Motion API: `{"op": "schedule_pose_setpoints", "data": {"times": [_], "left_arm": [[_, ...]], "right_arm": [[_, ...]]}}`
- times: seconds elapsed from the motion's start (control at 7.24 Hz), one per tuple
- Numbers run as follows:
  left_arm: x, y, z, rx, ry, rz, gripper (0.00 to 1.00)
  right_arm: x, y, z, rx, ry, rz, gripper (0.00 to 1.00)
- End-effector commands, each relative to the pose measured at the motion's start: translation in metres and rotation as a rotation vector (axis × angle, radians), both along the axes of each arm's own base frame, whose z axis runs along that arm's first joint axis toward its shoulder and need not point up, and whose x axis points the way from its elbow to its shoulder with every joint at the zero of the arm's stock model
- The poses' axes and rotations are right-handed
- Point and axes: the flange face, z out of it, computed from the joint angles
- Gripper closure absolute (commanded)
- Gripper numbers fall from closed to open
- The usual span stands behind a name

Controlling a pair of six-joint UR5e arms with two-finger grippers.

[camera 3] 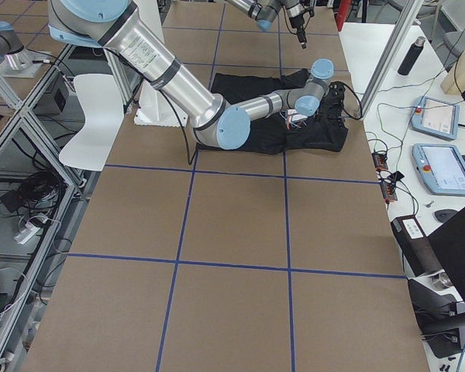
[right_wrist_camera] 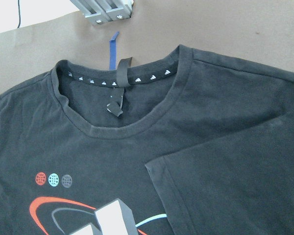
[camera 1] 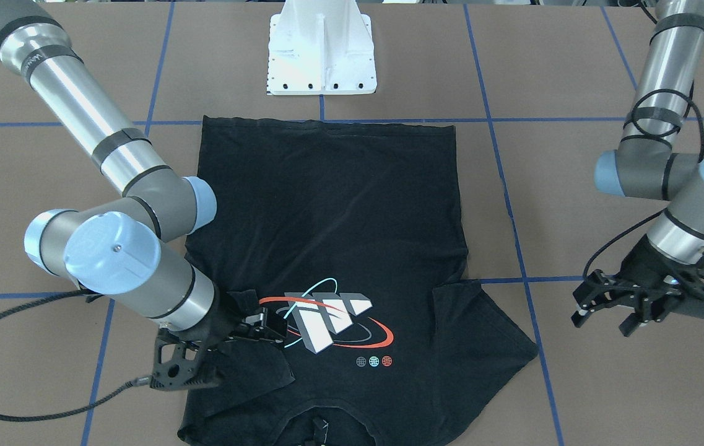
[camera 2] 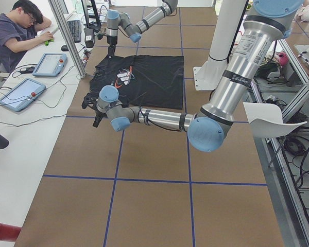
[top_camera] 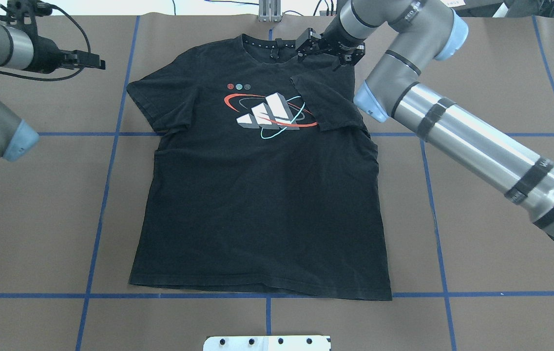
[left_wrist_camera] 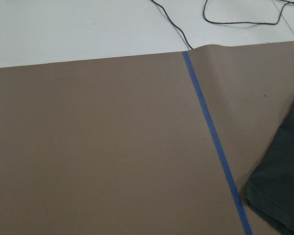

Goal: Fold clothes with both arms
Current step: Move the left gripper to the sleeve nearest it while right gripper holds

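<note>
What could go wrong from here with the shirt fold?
1. The right gripper hangs open close over the shoulder of the shirt, beside the sleeve already folded in. Its fingers could snag that flap and pull it open.
2. The left gripper is off the shirt, over the table, and the other sleeve lies spread out. If only one side gets folded, the result may be lopsided.

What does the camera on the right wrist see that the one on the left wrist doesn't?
Only the right wrist view shows the collar, the three little dots, the top of the logo and a sleeve folded over the chest. The left wrist view shows more of the black cables lying on a white surface. Both show some of the black T-shirt, the brown table and blue tape.
</note>
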Motion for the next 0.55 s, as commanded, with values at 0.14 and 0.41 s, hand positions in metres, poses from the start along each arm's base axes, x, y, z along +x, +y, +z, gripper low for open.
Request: {"op": "schedule_pose_setpoints", "data": {"times": [0.14,0.41], "left_arm": [[0.076,-0.008,0.000,-0.022,0.005,-0.040,0.09],[0.087,-0.012,0.005,-0.037,-0.008,-0.034,0.16]], "right_arm": [[0.038,0.046,0.007,0.009,-0.018,0.011,0.00],[0.038,0.047,0.005,0.003,-0.013,0.010,0.00]]}}
